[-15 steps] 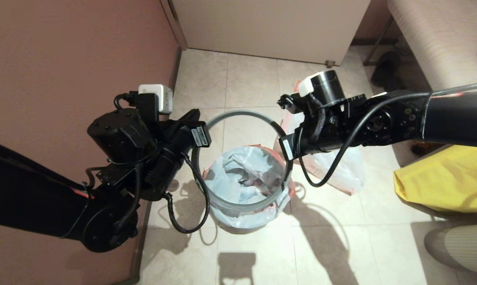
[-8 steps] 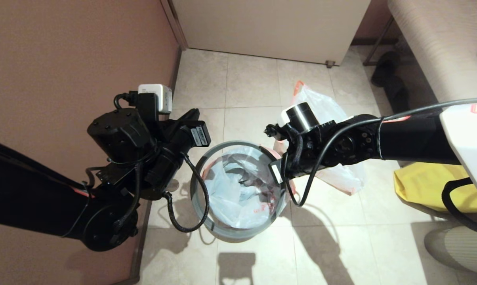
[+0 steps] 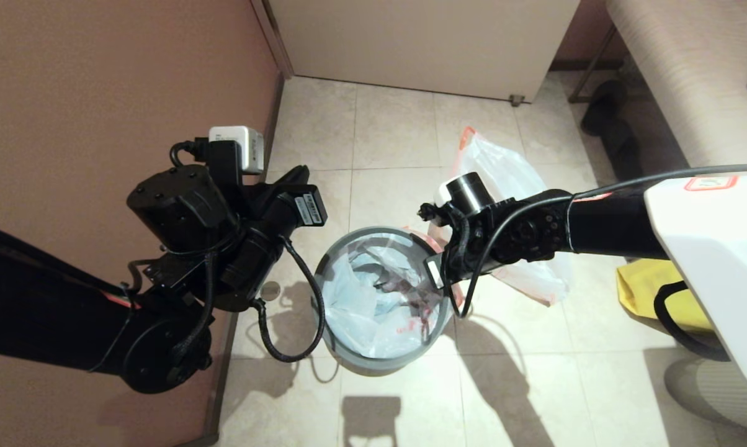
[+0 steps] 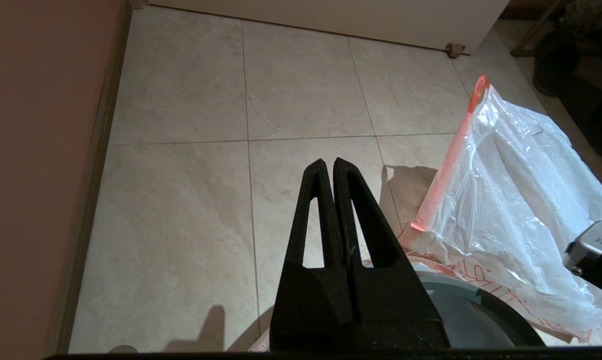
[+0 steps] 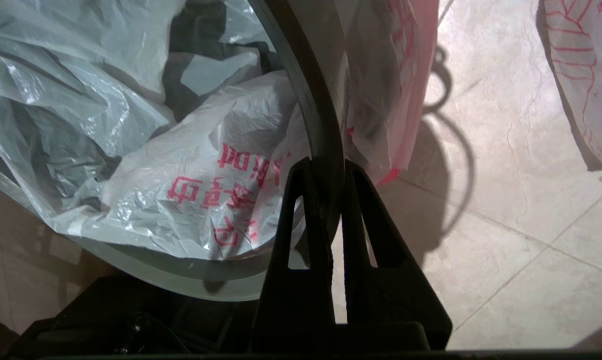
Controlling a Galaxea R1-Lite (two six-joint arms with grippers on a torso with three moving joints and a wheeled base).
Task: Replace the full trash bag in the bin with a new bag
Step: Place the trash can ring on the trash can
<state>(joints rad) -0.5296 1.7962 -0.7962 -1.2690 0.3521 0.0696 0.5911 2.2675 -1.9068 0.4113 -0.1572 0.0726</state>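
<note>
The floor point(image 3: 398, 133) is pale beige tile with thin grout lines, lit from above so that the arms throw sharp shadows on it; a reddish-brown wall point(image 3: 100, 93) runs along its left edge, a pale cabinet front point(image 3: 423, 43) closes the far edge, and a yellow fabric bag point(image 3: 643, 285) lies at the right edge beside a striped bench point(image 3: 684, 68). The bin point(image 3: 373, 363) stands on the tiles about midway between the arms; the new bag point(image 3: 361, 304) lines it, crumpled inside, its red print showing and its hem folded over the outside under the grey hoop point(image 3: 443, 313). The right gripper point(image 5: 328, 172) is at the bin's right edge, fingers pinching the hoop. The full trash bag point(image 3: 504, 174) lies on the tiles just beyond the bin, towards the bench. The left gripper point(image 4: 329, 167) hovers above the floor at the bin's left, fingers pressed together on nothing.
</note>
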